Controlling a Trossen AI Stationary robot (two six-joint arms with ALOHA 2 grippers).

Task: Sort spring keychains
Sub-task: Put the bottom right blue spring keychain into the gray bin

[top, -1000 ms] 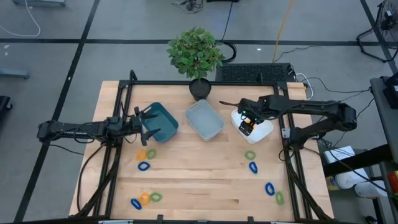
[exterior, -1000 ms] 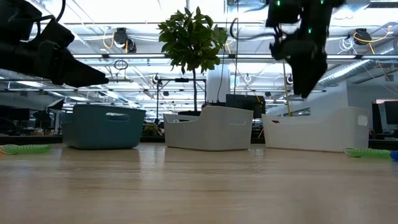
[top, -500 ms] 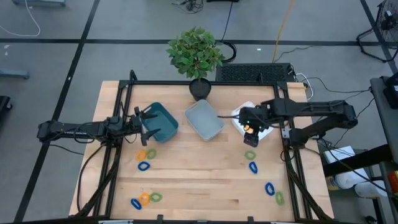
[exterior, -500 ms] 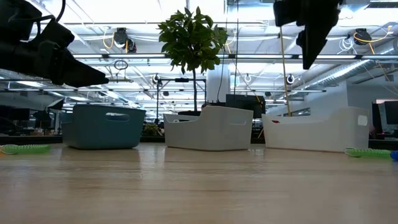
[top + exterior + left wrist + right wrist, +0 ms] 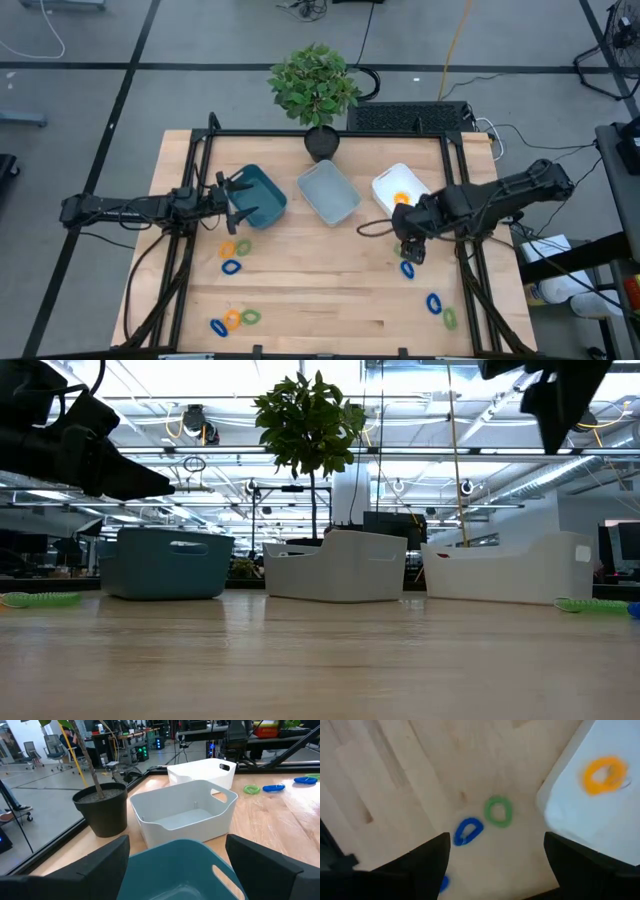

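Spring keychains lie flat on the table in small groups. A green one point(image 5: 498, 811) and a blue one point(image 5: 468, 831) show below my right gripper point(image 5: 496, 840), which hovers open above them point(image 5: 412, 248) and touches neither. An orange keychain point(image 5: 402, 198) lies inside the white bin point(image 5: 385, 183). More keychains lie at the left point(image 5: 231, 267), near left point(image 5: 232, 319) and near right point(image 5: 433, 302). My left gripper point(image 5: 232, 200) waits open over the teal bin point(image 5: 262, 195).
The grey-blue bin point(image 5: 328, 192) stands between the teal and the white one. A potted plant point(image 5: 321, 143) stands at the far edge. Black frame rails run along the table's left and right sides. Bare wood lies in the table's middle and near part.
My right gripper has moved from above the white bin toward the table's near edge and now hangs over the green and blue keychains. The orange keychain that showed at its fingers now lies in the white bin.
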